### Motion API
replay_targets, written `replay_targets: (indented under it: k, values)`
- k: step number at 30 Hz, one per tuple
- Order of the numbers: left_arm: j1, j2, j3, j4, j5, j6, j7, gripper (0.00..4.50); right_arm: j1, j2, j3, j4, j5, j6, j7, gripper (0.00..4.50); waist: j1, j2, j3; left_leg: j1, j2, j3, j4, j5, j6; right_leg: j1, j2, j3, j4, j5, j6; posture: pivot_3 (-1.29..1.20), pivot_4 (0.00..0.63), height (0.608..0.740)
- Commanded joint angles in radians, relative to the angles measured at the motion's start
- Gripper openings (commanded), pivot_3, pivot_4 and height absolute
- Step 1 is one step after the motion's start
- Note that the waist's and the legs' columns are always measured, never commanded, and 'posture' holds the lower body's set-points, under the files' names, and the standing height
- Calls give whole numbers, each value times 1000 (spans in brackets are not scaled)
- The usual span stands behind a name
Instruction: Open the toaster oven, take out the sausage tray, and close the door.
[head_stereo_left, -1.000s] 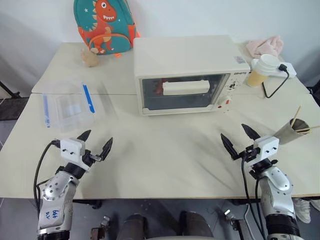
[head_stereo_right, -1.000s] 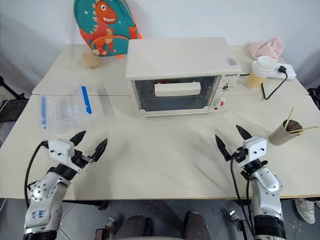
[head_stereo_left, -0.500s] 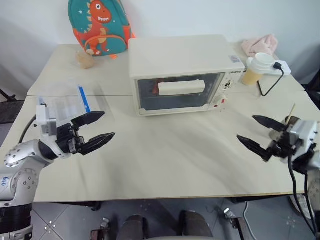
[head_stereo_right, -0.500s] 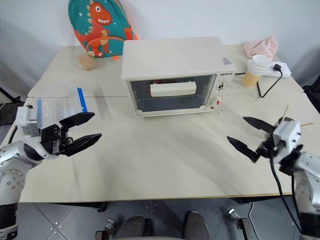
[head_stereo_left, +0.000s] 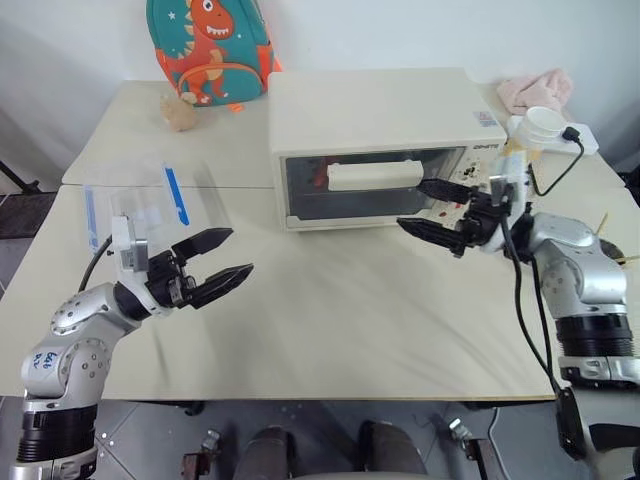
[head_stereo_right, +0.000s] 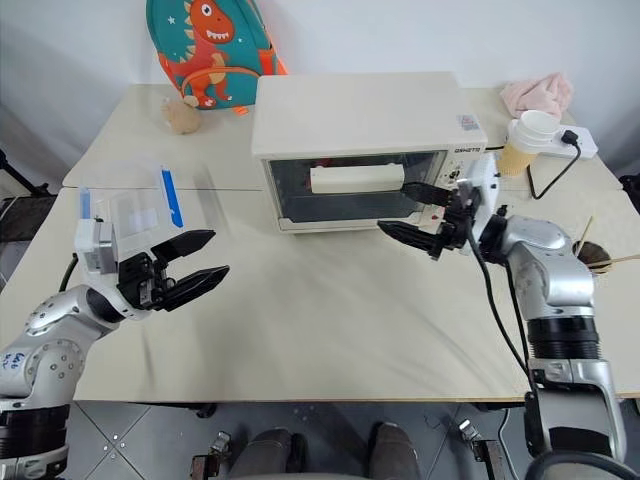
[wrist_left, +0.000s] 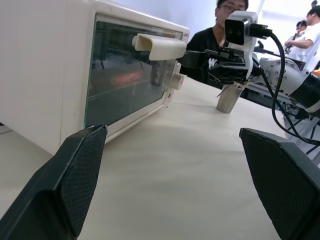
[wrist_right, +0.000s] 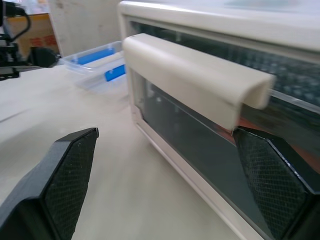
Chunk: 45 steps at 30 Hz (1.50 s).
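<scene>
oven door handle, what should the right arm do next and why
Probably ease the right gripper forward until its open fingers straddle the handle. The door looks shut, the fingers sit at the handle's right end without closing on it, and the sausage tray is hard to make out behind the glass.

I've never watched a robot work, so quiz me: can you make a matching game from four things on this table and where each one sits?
Things:
1. toaster oven
2. dinosaur backpack
3. clear plastic box
4. paper cup

Places:
A. against the wall at the table's far left corner
B. middle of the table, glass door shut
C. on the table's left side, near the left gripper
D. far right, beside the oven's control panel

Pairs: 1-B, 2-A, 3-C, 4-D
</scene>
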Motion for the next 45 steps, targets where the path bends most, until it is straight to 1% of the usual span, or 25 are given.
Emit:
replay_targets:
  k: [1, 5, 8, 12, 16, 19, 22, 26, 27, 30, 31, 32, 34, 35, 39, 45]
  values:
    - [18, -9, 14, -50, 10, -19, 10, 4500, -32, 20, -33, -13, 12, -28, 17, 4450, 0, 0, 0, 0, 0, 0, 0, 0, 0, 0, 0, 0, 0, 0, 0, 0, 150, 740]
    - [24, -18, 17, -47, 25, -36, 20, 4500, -12, 20, -25, -35, -6, -69, 55, 4450, 0, 0, 0, 0, 0, 0, 0, 0, 0, 0, 0, 0, 0, 0, 0, 0, 150, 740]
    - [22, -23, 18, -38, 32, -43, 22, 4500, 2, 20, -37, -49, -4, -78, 57, 4450, -1, 0, 0, 0, 0, 0, 0, 0, 0, 0, 0, 0, 0, 0, 0, 0, 150, 740]
    - [15, -24, 21, -29, 33, -45, 20, 4500, 39, -3, -48, -124, 15, -92, 94, 4450, 0, 0, 0, 0, 0, 0, 0, 0, 0, 0, 0, 0, 0, 0, 0, 0, 150, 740]
    - [-6, 4, 30, -4, 22, -27, -8, 4500, 145, -78, -38, -225, -31, -159, 176, 4450, 5, 0, 0, -1, 0, -1, 0, 0, 0, 0, 0, -1, 0, 0, 0, 0, 150, 740]
    - [-27, 26, 32, 6, -4, 5, -35, 4500, 207, -101, -37, -264, -44, -192, 199, 4450, 4, -1, 0, -1, 0, 0, -1, 0, 0, 0, 0, -2, -2, 0, 0, 0, 150, 740]
    - [-73, 32, 31, 36, -16, 20, -55, 3926, 269, -94, -47, -291, -63, -240, 177, 4500, 4, -1, 1, -1, 0, 0, -1, 0, 0, 0, 0, -2, -2, 0, 0, 0, 150, 740]
    - [-205, -32, 0, 143, 29, -28, -26, 2643, 284, -64, -60, -269, -95, -311, 121, 4500, 3, -1, 1, 0, 0, 1, 0, 0, 0, 1, 0, -2, -2, 0, 0, 0, 150, 740]
    - [-247, -55, -9, 178, 60, -73, -20, 2287, 286, -61, -60, -263, -100, -324, 117, 4500, 3, -1, 1, 0, 0, 1, 1, 0, 0, 1, 0, -2, -2, 0, 0, 0, 150, 740]
    - [-383, -117, -35, 292, 114, -142, -4, 1447, 293, -58, -56, -252, -106, -338, 110, 4500, 8, -3, 1, 0, 0, 0, 1, 0, -1, 2, 0, -2, -1, 0, 0, 0, 150, 740]
    - [-408, -127, -48, 319, 125, -144, -15, 1065, 295, -57, -54, -251, -107, -341, 109, 4500, 7, -3, 2, 0, 0, 0, 2, 0, -1, 2, 1, -3, -1, 0, 0, 0, 150, 740]
    - [-427, -132, -65, 342, 136, -140, -30, 839, 295, -57, -53, -248, -109, -345, 109, 4500, 6, -3, 2, 0, 0, 0, 2, 0, -1, 2, 1, -3, -1, 0, 0, 0, 150, 740]
    - [-459, -145, -100, 388, 171, -158, -54, 188, 292, -55, -51, -244, -111, -351, 107, 4500, 1, -3, 2, 0, 0, 0, 1, 0, 0, 2, 0, -3, -1, 0, 1, 0, 150, 740]
    - [-467, -149, -107, 402, 183, -167, -61, 57, 292, -55, -51, -243, -111, -353, 106, 4500, -1, -3, 2, 0, 0, 1, 0, 0, 0, 2, 1, -3, -1, 0, 1, 0, 150, 740]
    - [-543, -204, -184, 505, 264, -226, -91, 57, 300, -52, -47, -249, -113, -366, 100, 4500, 2, -3, 2, 0, 0, 0, 0, 0, 0, 1, 1, -4, -1, 0, 1, 0, 150, 740]
    - [-595, -274, -186, 592, 296, -270, -72, 57, 324, -62, -55, -266, -110, -367, 93, 4500, 3, -3, 2, 0, 0, 0, 1, 0, 0, 2, 1, -4, -1, 0, 1, 0, 150, 740]
